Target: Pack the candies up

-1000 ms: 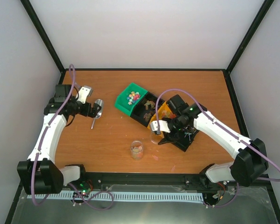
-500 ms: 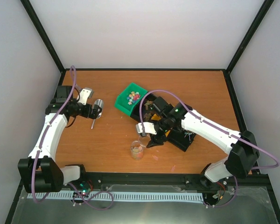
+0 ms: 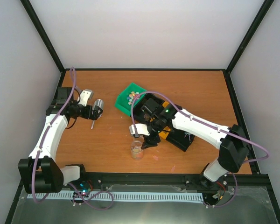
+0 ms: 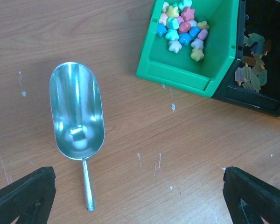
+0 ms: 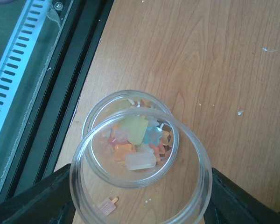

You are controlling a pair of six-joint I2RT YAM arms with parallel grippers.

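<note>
Pink popsicle candy beside jar points stick away from table edge; left tool agape, right tool holding a clear container.

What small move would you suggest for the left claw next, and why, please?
I would probably lower the left claw toward the handle of the scoop, steering slightly sideways to centre on it. The claw hangs wide open above the empty scoop, whose thin handle lies off-centre beneath it, and candies lie unpacked in the green bin.
</note>
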